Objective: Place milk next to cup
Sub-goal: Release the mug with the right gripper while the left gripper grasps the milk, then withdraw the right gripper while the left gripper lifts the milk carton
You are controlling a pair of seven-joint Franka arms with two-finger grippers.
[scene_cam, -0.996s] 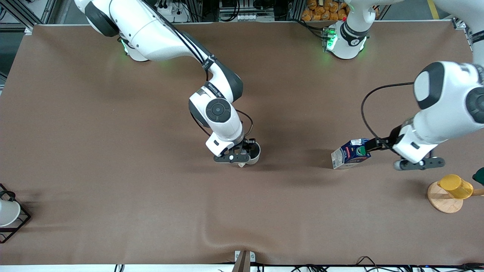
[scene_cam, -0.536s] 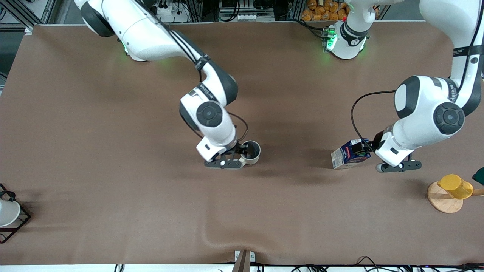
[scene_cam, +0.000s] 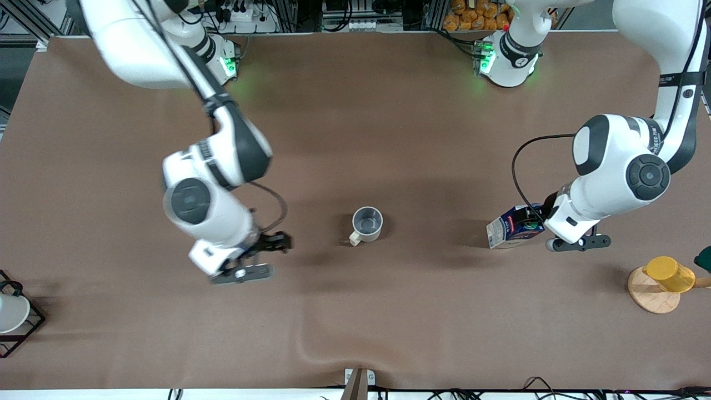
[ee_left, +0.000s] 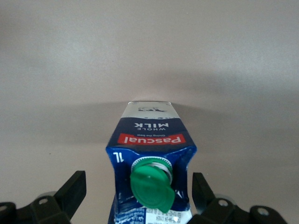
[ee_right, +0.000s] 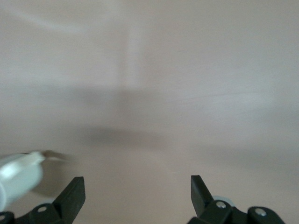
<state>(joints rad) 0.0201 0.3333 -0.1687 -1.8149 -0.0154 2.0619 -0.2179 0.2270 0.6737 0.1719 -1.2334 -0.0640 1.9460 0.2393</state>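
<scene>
The milk (scene_cam: 511, 228), a dark blue carton with a green cap, stands upright on the brown table, cap end up. My left gripper (scene_cam: 534, 224) is open around that cap end. In the left wrist view the carton (ee_left: 152, 140) sits between the fingertips (ee_left: 77, 182), with gaps on both sides. The cup (scene_cam: 367, 223), cream-white with a grey inside, stands alone mid-table, handle toward the front camera. My right gripper (scene_cam: 276, 243) hangs open and empty toward the right arm's end from the cup, and the right wrist view shows this gripper (ee_right: 138, 184) over bare table.
A yellow cup (scene_cam: 669, 274) hangs on a wooden mug stand with a round base at the left arm's end. A white cup in a black wire frame (scene_cam: 11, 314) stands at the right arm's end. The tablecloth has a ridge (scene_cam: 308, 347) near the front edge.
My right gripper opened, let go of the cup and swung away toward the right arm's end. My left gripper moved in around the milk's cap end. Cup and milk stayed put.
</scene>
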